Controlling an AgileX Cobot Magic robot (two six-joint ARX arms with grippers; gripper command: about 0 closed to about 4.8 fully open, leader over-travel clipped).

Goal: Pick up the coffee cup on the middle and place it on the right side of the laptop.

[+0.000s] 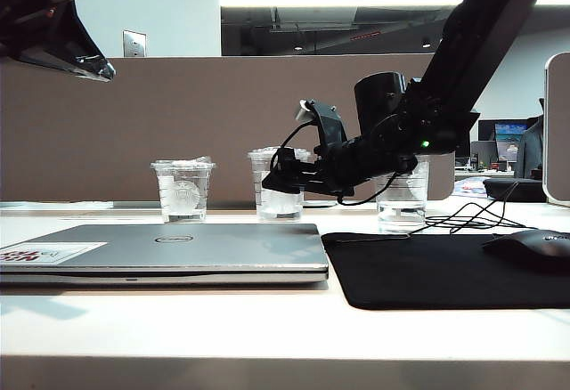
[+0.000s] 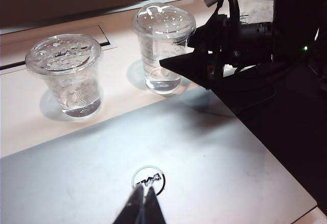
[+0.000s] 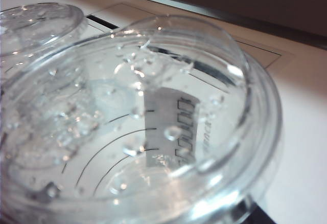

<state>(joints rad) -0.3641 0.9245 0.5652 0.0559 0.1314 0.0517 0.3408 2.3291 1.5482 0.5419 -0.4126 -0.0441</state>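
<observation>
The coffee cup (image 1: 281,196) is the middle one of three clear cups behind the laptop (image 1: 178,246). It has a domed lid and a printed panel of boxes. My right gripper (image 1: 278,180) reaches in from the right at cup height, jaws wide, one dark finger (image 2: 186,68) beside the cup (image 2: 162,45). In the right wrist view the cup's lid and printed boxes (image 3: 179,127) fill the picture and the fingers are hidden. My left gripper (image 2: 144,192) hangs shut and empty high above the laptop's round logo (image 2: 148,178), seen at the upper left (image 1: 96,68) of the exterior view.
A shorter clear cup (image 1: 183,190) stands left of the middle one, and a taller cup (image 1: 403,199) right of it, behind my right arm. A black mouse pad (image 1: 427,274) with a mouse (image 1: 534,247) and loose cables (image 1: 468,218) lies right of the laptop. A brown partition (image 1: 178,123) runs behind.
</observation>
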